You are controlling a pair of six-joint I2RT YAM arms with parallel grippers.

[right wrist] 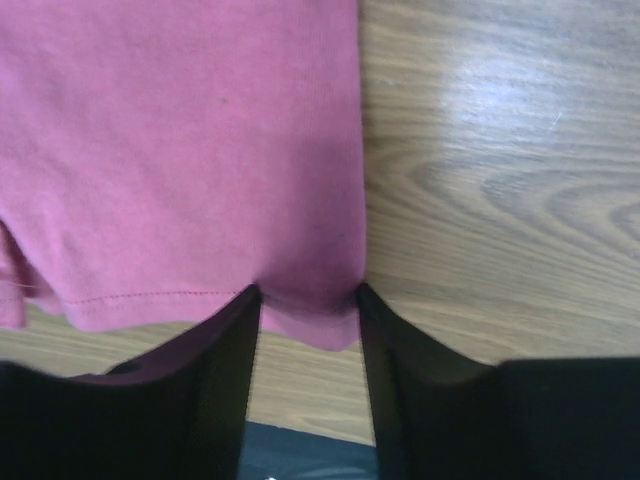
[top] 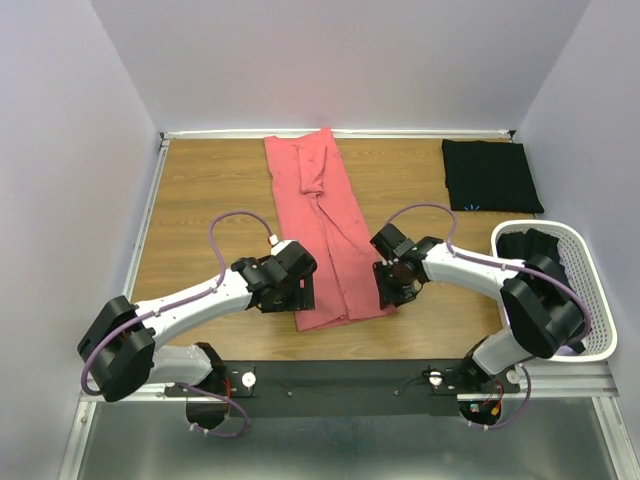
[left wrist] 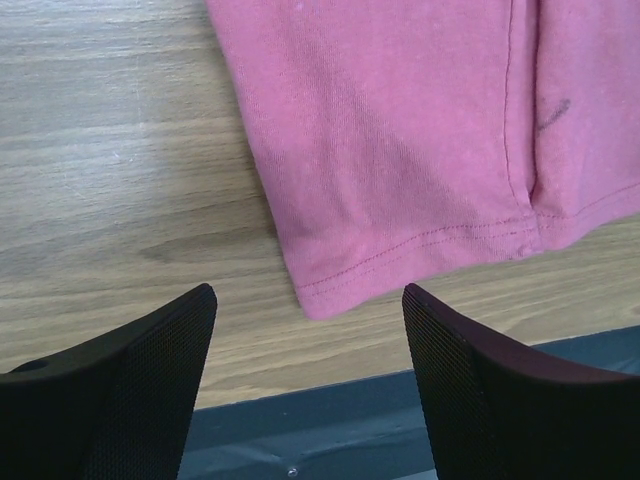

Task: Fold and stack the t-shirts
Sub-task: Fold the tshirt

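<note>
1. Right fingers (right wrist: 245,320) sit half open around the pink shirt's (top: 325,230) near right corner; a grip, I cannot tell.
2. Left fingers (left wrist: 195,320) are wide open and empty, the near left corner just ahead.
3. The shirt runs long toward the counter's (top: 200,200) far edge.

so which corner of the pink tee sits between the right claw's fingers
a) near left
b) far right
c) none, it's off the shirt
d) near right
d: the right claw straddles the hemmed near right corner of the coral-pink t-shirt, with one finger on each side of it.
</note>
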